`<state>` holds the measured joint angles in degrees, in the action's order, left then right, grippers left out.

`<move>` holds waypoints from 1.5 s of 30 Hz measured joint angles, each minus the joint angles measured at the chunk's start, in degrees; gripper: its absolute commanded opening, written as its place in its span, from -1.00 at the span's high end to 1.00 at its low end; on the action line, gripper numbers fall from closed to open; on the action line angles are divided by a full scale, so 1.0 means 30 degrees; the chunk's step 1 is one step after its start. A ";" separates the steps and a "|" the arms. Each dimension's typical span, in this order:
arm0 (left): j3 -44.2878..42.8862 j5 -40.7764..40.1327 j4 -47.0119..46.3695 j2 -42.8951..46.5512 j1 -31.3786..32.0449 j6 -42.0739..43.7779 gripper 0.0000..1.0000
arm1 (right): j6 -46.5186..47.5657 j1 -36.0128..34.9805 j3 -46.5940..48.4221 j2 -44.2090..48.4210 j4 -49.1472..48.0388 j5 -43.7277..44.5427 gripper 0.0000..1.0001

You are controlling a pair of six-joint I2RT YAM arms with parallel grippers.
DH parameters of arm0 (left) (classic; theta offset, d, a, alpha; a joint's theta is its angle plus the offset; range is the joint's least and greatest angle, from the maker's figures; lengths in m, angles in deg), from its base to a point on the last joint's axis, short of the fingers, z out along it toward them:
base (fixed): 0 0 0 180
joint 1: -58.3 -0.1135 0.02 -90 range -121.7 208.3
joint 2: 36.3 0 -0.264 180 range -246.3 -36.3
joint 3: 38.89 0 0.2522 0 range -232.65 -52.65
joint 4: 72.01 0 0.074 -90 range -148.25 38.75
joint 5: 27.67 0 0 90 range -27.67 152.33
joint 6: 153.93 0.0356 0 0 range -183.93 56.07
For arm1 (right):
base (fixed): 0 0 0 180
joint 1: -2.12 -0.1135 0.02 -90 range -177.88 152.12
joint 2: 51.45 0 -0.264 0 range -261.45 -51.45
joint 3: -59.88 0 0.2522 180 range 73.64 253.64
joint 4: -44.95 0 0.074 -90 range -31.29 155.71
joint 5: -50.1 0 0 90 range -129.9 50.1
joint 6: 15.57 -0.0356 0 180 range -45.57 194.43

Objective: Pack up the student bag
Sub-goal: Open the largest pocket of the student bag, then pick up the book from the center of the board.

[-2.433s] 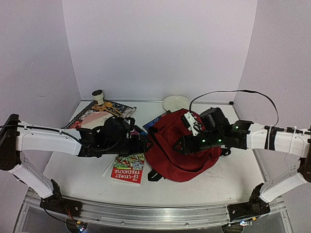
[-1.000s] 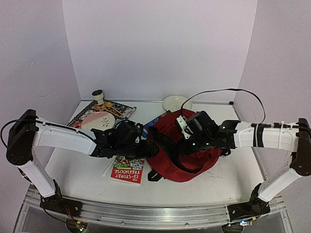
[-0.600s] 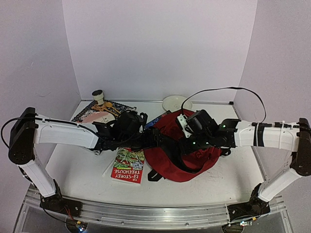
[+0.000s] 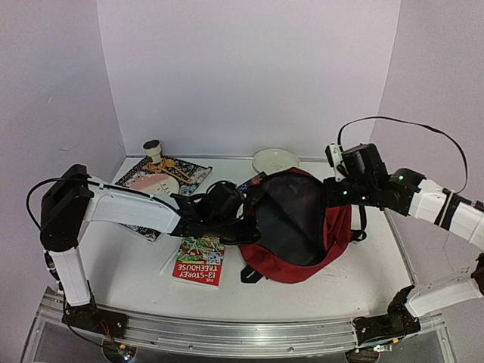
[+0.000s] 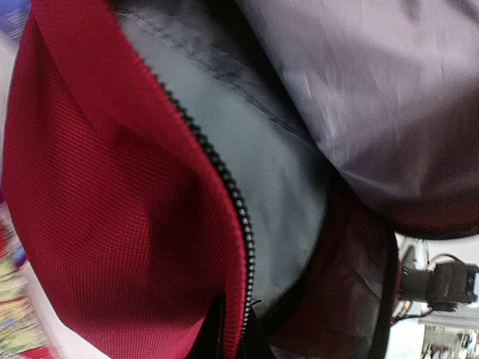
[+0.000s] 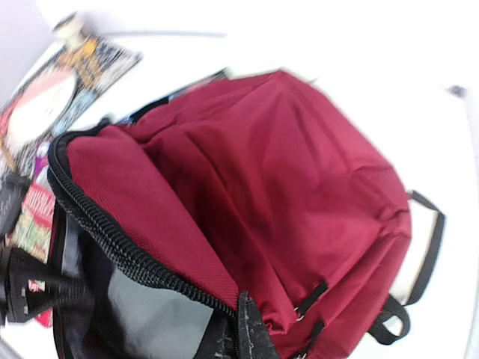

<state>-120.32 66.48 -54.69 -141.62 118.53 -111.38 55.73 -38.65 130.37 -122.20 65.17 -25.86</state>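
The student bag (image 4: pixel 336 236) is dark red and lies in the middle of the table. Its main zip is open and the mouth is pulled wide, showing dark grey lining (image 4: pixel 291 219). My left gripper (image 4: pixel 247 231) is shut on the mouth's left rim. In the left wrist view its tips (image 5: pixel 230 338) pinch the red fabric (image 5: pixel 112 187) beside the black zipper teeth (image 5: pixel 241 224). My right gripper (image 4: pixel 331 195) is shut on the opposite, right rim. The right wrist view shows its tips (image 6: pixel 238 333) clamped on the zipper edge, with the bag's red front (image 6: pixel 299 172) beyond.
A "13-Storey Treehouse" book (image 4: pixel 199 261) lies flat left of the bag, under my left arm. At the back left is a patterned mat (image 4: pixel 189 172) with a pale plate (image 4: pixel 150 185) and a small cup (image 4: pixel 153 147). A white plate (image 4: pixel 274 159) sits at the back.
My left gripper has reached the bag's left rim and shut on it. My right arm has pulled its rim up and to the right, spreading the mouth wide.
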 measured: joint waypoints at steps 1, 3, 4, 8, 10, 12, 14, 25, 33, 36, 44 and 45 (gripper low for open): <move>-0.0448 0.0183 -0.0015 -0.0260 0.0107 0.0173 1.00 | 0.0137 0.0402 0.0000 0.0377 0.0122 0.0097 1.00; -0.1401 0.0589 -0.0108 -0.0813 0.0361 0.0482 1.00 | 0.0399 0.1052 0.0000 0.1014 0.0430 0.0293 1.00; -0.1798 0.0748 -0.0221 -0.1065 0.0479 0.0635 1.00 | 0.0512 0.1263 0.0000 0.1222 0.0575 0.0369 1.00; -0.2408 0.1239 -0.0674 -0.1501 0.0771 0.0899 1.00 | 0.0982 0.2302 0.0000 0.1699 0.1115 0.0591 1.00; -0.2399 0.1309 -0.0861 -0.1546 0.0867 0.0880 1.00 | 0.1184 0.2850 -0.0049 0.1717 0.1190 0.0605 1.00; -0.2229 0.1296 -0.1153 -0.1566 0.0894 0.0804 0.94 | 0.1391 0.3404 -0.0192 0.1592 0.1234 0.0603 1.00; -0.1763 0.1273 -0.1536 -0.1567 0.0894 0.0640 0.88 | 0.1630 0.3964 -0.0405 0.1183 0.1222 0.0576 0.99; 0.0297 0.1300 -0.2033 -0.3035 0.0992 -0.0497 0.20 | 0.2045 0.5263 -0.1726 -0.3383 -0.0790 -0.0557 0.69; 0.0732 0.0901 -0.2016 -0.1345 0.1068 -0.0664 -0.46 | 0.1891 0.5259 -0.2547 -0.3352 -0.1750 -0.3211 -0.04; 0.0898 0.0574 -0.1971 -0.0063 0.1025 -0.0587 -0.57 | 0.1726 0.5259 -0.2843 -0.2557 -0.1748 -0.4422 -0.28; 0.2113 -0.0440 -0.1043 0.3240 0.0327 -0.0192 -0.75 | 0.0968 0.5259 -0.3354 -0.0084 -0.2018 -0.7829 -0.68; 0.2359 -0.0509 -0.0842 0.3581 0.0139 -0.0174 -0.75 | 0.0792 0.5259 -0.3433 0.0281 -0.2093 -0.8247 -0.70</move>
<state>-113.24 64.95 -57.22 -130.87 118.95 -111.90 58.10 -22.88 120.07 -121.35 58.89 -50.60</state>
